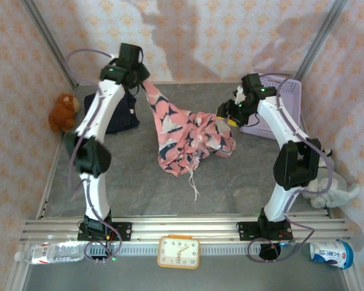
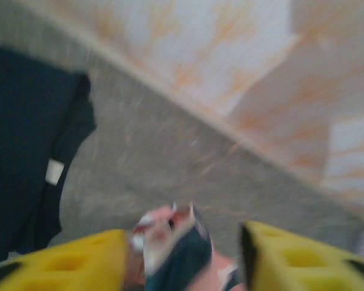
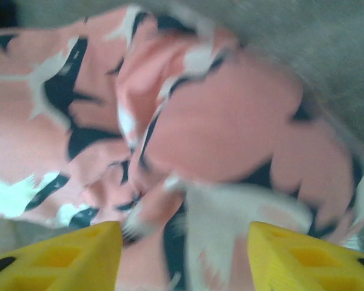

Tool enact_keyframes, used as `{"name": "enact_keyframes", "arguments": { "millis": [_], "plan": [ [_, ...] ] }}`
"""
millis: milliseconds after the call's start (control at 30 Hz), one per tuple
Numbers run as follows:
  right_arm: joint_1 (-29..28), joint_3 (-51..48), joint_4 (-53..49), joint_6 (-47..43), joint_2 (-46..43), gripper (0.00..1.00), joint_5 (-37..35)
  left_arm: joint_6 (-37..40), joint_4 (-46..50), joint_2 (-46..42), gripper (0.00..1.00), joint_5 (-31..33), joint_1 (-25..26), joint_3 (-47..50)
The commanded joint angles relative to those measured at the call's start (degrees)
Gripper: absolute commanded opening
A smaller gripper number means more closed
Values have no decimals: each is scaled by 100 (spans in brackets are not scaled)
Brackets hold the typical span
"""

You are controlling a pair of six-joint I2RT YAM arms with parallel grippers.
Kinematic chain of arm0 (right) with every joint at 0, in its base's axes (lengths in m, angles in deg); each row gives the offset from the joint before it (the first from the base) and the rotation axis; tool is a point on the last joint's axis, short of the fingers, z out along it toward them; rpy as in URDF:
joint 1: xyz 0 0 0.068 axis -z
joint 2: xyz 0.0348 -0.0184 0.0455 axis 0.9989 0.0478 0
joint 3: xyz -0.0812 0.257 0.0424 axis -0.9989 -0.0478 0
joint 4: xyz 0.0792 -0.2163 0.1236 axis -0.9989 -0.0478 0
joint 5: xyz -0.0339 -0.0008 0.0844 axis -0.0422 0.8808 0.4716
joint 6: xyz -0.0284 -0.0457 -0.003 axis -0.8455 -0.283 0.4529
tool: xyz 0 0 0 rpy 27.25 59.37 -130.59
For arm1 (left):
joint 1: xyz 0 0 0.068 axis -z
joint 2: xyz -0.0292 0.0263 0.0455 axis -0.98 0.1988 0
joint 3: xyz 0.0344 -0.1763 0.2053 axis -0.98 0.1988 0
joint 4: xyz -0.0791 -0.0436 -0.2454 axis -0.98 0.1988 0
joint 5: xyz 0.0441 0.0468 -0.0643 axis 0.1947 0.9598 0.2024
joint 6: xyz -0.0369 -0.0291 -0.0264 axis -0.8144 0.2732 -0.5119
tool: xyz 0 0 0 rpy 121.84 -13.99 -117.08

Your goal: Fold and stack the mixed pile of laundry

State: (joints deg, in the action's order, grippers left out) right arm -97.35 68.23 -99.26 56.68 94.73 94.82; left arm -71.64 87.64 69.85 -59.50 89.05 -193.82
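Left arm (image 1: 100, 115) stretched up at back-left, left gripper (image 1: 141, 82) parted, a strip of the pink garment (image 1: 188, 136) between its fingers. Right arm (image 1: 279, 130) bent low, right gripper (image 1: 225, 115) also parted over the pink heap. Navy garment (image 1: 118, 115) back-left; the near surface (image 1: 230, 188) lies free.

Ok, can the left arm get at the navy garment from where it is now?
Probably yes. The navy garment lies uncovered on the table right beside the left arm. One catch: a bunch of the pink garment sits between its open fingers and should drop clear first.
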Motion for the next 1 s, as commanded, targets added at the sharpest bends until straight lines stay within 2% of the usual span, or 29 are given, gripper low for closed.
{"name": "enact_keyframes", "arguments": {
  "millis": [0,33,200,333,533,767,900,967],
  "plan": [
    [-160,-205,76,167,-213,59,-797,170,1220,395,81,-461,160,-348],
    [-256,-256,-3,87,-324,59,-981,244,1148,319,87,-409,263,-204],
    [-982,-591,-237,-177,-822,59,-1561,227,558,-646,88,-395,658,1249],
    [-1571,-1062,89,-30,-985,59,-1508,-174,-174,-1679,87,-802,1014,3032],
    [-1963,-1487,641,285,-596,61,-1225,-696,-625,-2459,84,-1022,1559,5018],
    [-2020,-1508,872,596,32,64,-1093,-865,-971,-2359,80,-1311,2057,5942],
    [-2015,-1367,1059,958,309,64,-1251,-758,-1021,-1936,78,-1331,2050,5848],
    [-2019,-1259,1101,1034,485,63,-1280,-678,-1087,-1712,73,-1329,2044,5690]
  ]
}}
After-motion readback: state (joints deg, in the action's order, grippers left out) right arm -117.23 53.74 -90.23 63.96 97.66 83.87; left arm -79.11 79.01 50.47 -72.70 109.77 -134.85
